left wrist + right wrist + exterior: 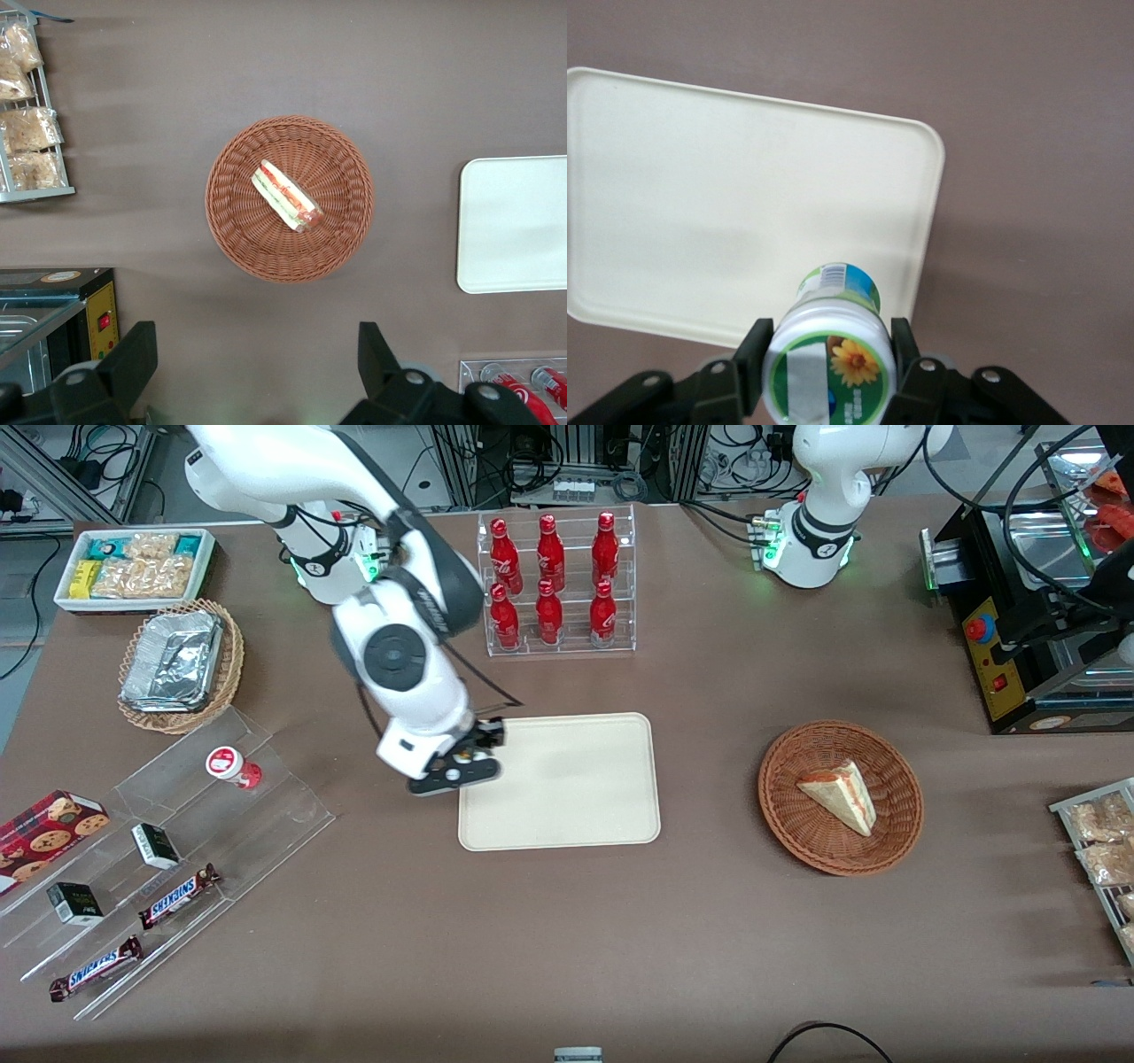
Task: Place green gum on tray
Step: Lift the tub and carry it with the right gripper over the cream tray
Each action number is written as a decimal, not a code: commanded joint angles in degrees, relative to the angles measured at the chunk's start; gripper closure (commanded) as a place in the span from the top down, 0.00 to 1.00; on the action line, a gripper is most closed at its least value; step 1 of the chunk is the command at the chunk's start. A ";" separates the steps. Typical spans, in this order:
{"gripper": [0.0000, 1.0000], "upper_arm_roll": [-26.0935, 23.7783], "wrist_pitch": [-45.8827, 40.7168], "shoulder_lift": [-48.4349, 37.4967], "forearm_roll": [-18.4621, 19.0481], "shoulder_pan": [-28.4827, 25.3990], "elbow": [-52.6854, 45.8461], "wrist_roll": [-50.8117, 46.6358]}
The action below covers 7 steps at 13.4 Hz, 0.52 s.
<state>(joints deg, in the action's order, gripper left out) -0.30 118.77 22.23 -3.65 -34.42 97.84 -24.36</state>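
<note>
Carrying is the step in hand, as we judge it: the gripper (pixel 829 367) is pinching the green gum (pixel 829 350) between its fingers, one pad on each side of the canister, and holds it upright over the edge of the tray (pixel 700 204) toward the working arm's end of the table. We judge that the next move calls for a short traverse toward the tray's middle, roughly the 3 o'clock direction in the front view, then a straight descent and release with the canister upright so it does not tip or roll. The tray (pixel 576 779) holds nothing at present. At about 3 o'clock from it, the round wicker basket (pixel 840 797) holds a wedge sandwich (pixel 840 795). Farther from the front camera, at 12 o'clock from the tray, the clear rack (pixel 556 584) holds six red bottles (pixel 550 553) in two tiers.
</note>
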 commanded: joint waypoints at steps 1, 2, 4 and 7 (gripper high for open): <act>0.00 0.65 2.51 6.67 -0.84 -2.75 -5.98 -5.77; 0.00 0.65 2.78 8.60 -0.66 -3.81 -7.56 -7.44; 0.00 0.74 3.74 12.21 -0.49 -5.48 -10.29 -11.13; 0.00 0.83 7.52 15.03 -0.22 -7.50 -10.74 -14.31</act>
<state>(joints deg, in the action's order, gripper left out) -0.16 125.10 34.30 -3.65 -40.62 90.23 -36.64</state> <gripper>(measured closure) 0.414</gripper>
